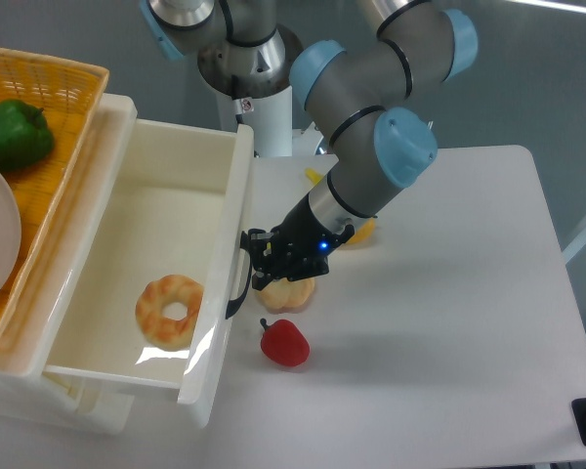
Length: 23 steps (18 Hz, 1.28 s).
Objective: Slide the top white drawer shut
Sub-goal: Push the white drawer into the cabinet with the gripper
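Top white drawer (146, 283) is sitting fully open; I'm parking the claw (257, 264) at its handle (242, 276), fingers' spread unreadable, push pending.

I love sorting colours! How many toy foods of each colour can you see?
Green: 1, the bumpy green plastic pepper in the orange woven basket.
Red: 1, the glossy red plastic pepper on the table.
Tan: 2, the ring-shaped tan doughnut in the open top white drawer, and a pale lumpy pastry.
Yellow or orange: 2 pieces peeking from behind the arm.
Total: 6.
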Each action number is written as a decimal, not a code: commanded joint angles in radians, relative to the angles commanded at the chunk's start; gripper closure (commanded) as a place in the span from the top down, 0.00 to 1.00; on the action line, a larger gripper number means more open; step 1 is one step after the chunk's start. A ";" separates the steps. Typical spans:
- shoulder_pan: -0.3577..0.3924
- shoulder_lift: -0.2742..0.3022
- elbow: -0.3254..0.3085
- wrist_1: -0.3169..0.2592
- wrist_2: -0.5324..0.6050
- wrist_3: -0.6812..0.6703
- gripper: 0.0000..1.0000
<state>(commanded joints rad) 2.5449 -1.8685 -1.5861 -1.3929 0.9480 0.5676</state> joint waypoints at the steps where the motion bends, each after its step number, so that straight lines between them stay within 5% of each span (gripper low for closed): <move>1: 0.000 0.005 0.000 -0.002 -0.003 0.000 0.00; 23: -0.095 0.045 -0.005 -0.002 -0.006 -0.057 0.00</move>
<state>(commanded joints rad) 2.4498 -1.8239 -1.5907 -1.3944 0.9419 0.5108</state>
